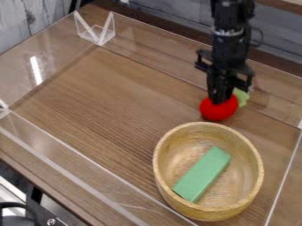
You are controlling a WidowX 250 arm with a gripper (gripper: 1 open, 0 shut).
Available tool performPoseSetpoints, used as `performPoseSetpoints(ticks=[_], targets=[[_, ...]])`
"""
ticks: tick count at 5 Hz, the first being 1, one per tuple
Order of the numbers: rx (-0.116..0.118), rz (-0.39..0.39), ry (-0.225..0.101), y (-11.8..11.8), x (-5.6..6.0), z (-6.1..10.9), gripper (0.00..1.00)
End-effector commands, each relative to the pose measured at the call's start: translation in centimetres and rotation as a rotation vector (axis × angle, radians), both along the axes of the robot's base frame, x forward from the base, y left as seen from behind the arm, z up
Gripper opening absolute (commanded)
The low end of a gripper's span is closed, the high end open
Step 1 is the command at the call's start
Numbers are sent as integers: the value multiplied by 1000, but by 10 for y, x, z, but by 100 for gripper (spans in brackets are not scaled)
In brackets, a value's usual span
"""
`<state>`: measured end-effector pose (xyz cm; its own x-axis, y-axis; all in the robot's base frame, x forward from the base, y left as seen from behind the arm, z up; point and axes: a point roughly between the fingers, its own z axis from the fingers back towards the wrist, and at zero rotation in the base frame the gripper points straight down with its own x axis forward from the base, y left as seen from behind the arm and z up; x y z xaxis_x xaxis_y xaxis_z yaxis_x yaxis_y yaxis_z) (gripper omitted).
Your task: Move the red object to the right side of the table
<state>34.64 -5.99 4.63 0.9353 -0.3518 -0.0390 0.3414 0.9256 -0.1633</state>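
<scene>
The table (106,97) fills my view: a brown wood-grain top edged by low clear acrylic walls, bare across its left and middle.

Toward the near right stands the round, light wooden bowl (209,172), the biggest thing on the table.

Just behind the bowl, the black gripper (222,95) points straight down from its dark arm. Its fingers are drawn together and clamped on the red object, low over the wood on the right side. I cannot tell whether the fruit already touches the surface or hangs just clear of it.

Inside the bowl the green block (203,174), a flat rectangular piece, lies at a slant across the bottom, well apart from the gripper.

Smallest is the red object (216,110), a small round bright-red toy fruit with a pale green leafy tip poking out to the right of the fingers. It sits just behind the bowl's far rim, close to it but apart.

My worries from here:
- **Rolling:** the fruit is round, so if I let go before it rests on the wood, it could drop and roll back toward the middle.
- **Pressing down:** going lower than needed could squeeze it out sideways from between the fingers.
- **Snagging:** the leafy tip could catch on a finger as I lift away and drag the fruit along.
- **The bowl:** any drift toward me risks nudging the rim.
</scene>
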Motion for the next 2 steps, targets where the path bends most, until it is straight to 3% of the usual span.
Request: performPoseSetpoints(ticks=[1, 2], targets=[[1, -2, -70, -4, 19, 11, 0], [2, 1, -69, -4, 21, 7, 0]])
